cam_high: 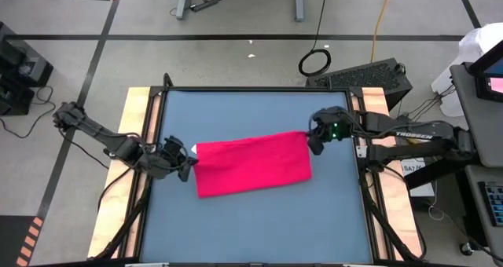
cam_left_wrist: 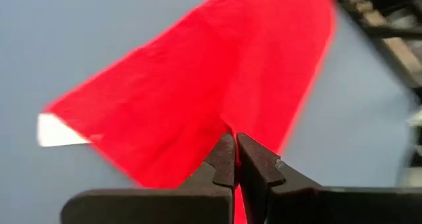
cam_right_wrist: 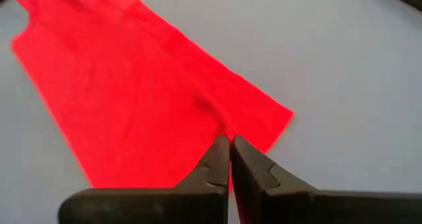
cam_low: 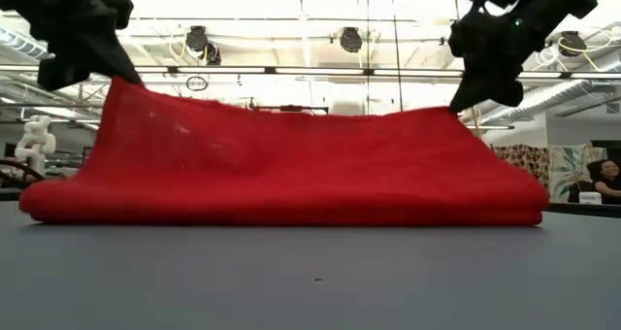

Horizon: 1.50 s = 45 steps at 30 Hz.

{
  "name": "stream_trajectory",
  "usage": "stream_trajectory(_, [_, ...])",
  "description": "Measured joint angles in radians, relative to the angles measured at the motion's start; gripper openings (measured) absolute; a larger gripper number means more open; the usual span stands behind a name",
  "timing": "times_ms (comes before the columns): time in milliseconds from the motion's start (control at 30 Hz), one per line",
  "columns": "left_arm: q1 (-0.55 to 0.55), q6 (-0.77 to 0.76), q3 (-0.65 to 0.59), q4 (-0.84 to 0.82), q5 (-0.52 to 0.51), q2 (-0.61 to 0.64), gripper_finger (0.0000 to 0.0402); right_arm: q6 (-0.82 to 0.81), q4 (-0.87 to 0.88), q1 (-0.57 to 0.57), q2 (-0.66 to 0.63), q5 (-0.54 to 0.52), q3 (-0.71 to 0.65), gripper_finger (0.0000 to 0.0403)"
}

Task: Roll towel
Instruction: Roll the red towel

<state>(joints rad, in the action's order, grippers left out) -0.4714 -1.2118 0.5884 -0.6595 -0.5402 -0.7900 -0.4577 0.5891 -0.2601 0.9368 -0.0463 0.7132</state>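
- Beyond the blue table (cam_high: 259, 220), the overhead view shows a coiled black cable (cam_high: 314, 61) on the grey floor and a dark equipment case (cam_high: 369, 74) just past the table's far right corner; nothing else lies on the tabletop with the cloth.
- From table height, the raised towel (cam_low: 291, 170) fills the middle of the frame and blocks only the lower part of the room behind it; a seated person (cam_low: 606, 180) shows at the far right edge.
- In that low view both arms are cut off by the top of the frame, and the fingertips cannot be made out against the cloth.
- The small white tag (cam_left_wrist: 59, 130) sticks out from the towel's edge near the left arm.
- The towel (cam_high: 251, 165) lies across the middle of the table, its near folded edge resting on the surface and its far edge lifted at both ends.
- The left gripper (cam_high: 187, 162) is clamped on the towel's left far corner, cloth pinched between its closed fingers (cam_left_wrist: 224, 161).
- The right gripper (cam_high: 314, 141) is likewise clenched on the right far corner, its fingers (cam_right_wrist: 247, 161) pressed together on the fabric edge.
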Motion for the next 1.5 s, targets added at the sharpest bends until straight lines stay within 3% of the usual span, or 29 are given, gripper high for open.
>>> stream_trajectory(233, [0.061,0.043,0.0,-0.062,-0.01,-0.026,0.0008,0.087,-0.004,-0.075,0.083,0.025,0.0,0.0])
stream_trajectory(700, [0.144,0.127,-0.006,-0.083,-0.045,-0.103,0.0008,0.086,-0.033,-0.079,0.268,0.041,0.0,0.0])
stream_trajectory(933, [0.171,0.147,-0.006,-0.075,-0.045,-0.12,0.0009,-0.01,0.039,-0.079,0.23,0.058,0.005,0.0])
stream_trajectory(1167, [0.178,0.177,-0.006,-0.077,-0.065,-0.12,0.0009,0.009,0.213,-0.078,0.139,0.235,0.063,0.0])
stream_trajectory(1300, [0.177,0.213,-0.006,-0.081,-0.11,-0.125,0.0009,0.074,0.256,-0.08,0.121,0.188,0.063,0.0])
stream_trajectory(1500, [0.178,0.255,-0.006,-0.091,-0.127,-0.152,0.0009,0.172,0.153,-0.106,0.163,0.094,0.062,0.0])
